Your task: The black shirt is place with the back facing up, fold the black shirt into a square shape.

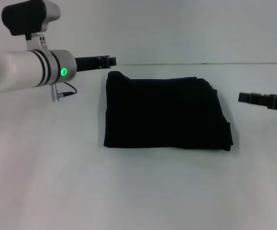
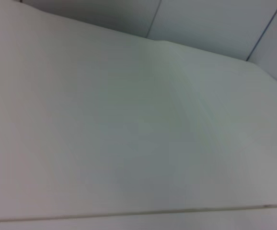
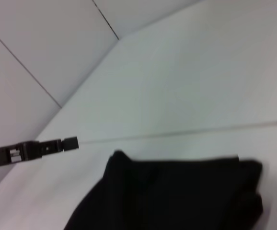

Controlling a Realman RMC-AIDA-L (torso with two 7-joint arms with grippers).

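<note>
The black shirt (image 1: 165,112) lies folded into a near-square block in the middle of the white table; it also fills the lower part of the right wrist view (image 3: 177,196). My left gripper (image 1: 111,61) hovers shut and holding nothing just past the shirt's far left corner, and it shows as a thin dark bar in the right wrist view (image 3: 70,143). My right gripper (image 1: 241,97) hangs a short way off the shirt's right edge, not touching it. The left wrist view holds only bare table and wall.
The white table (image 1: 138,191) reaches back to its far edge (image 1: 201,63), with a pale wall behind. My left arm's white forearm (image 1: 28,69) crosses the upper left above the table.
</note>
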